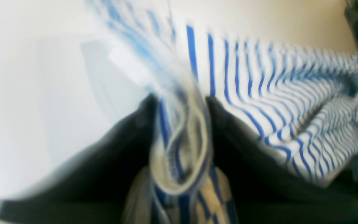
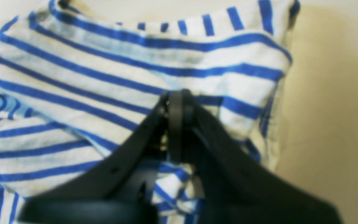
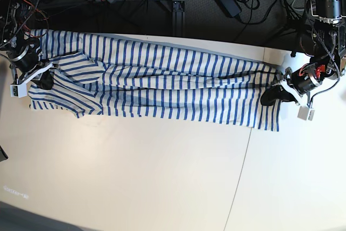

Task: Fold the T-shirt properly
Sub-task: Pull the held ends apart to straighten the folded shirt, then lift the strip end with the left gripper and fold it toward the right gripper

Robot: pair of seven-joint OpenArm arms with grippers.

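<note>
Already the T-shirt [image 3: 162, 87] lay stretched along the counter's [image 3: 162, 177] far edge, left hand [image 1: 180, 146] pinching its hem, right hand [image 2: 177, 107] closed on its sleeve end; either thin grip might slip, spoiling the fold.

The left wrist view is smeared by motion blur: the stripes of the T-shirt [image 1: 291, 102] are streaked, and the cloth bunched between the fingers [image 1: 129, 149] of the left gripper [image 1: 180, 102] cannot be made out fold by fold. The finger bases are cut off by the lower edge.

In the right wrist view the right gripper [image 2: 177, 96] is soft in focus, its body is cut off at the bottom, and the cloth beneath it is hidden.

In the base view both arms are cut off by the top edge. The shirt's far edge is clearly visible, but its neck and labels cannot be picked out. The fingertips at both ends are too small to be told apart.
</note>
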